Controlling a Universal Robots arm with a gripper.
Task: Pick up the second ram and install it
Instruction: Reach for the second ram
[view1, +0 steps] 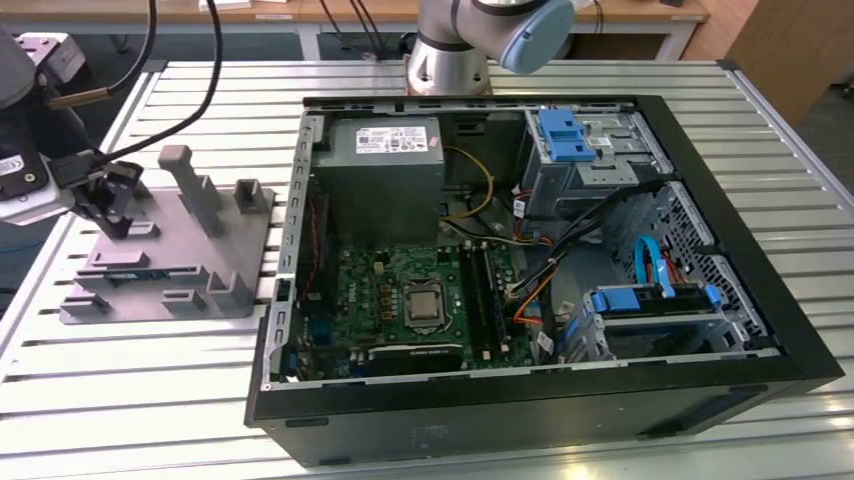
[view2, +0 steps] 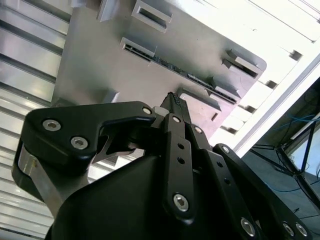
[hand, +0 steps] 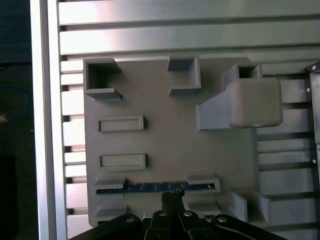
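Gripper (hand: 172, 195) fingers (view2: 175, 112) look pressed together w/ nothing between them, tips a bit above the second ram (hand: 145, 188); they don't touch it. You'll see the ram lying flat on edge in its slot on the grey holder (hand: 165, 140), between two small clips, in both wrist views. Holder sits on the slatted metal table (hand: 200, 35). In the exterior view, the gripper (view1: 118, 205) hangs over the holder (view1: 200, 250); the open PC case (view1: 561, 410) w/ its motherboard (view1: 387, 300) lies just beside, to the exterior view's right.
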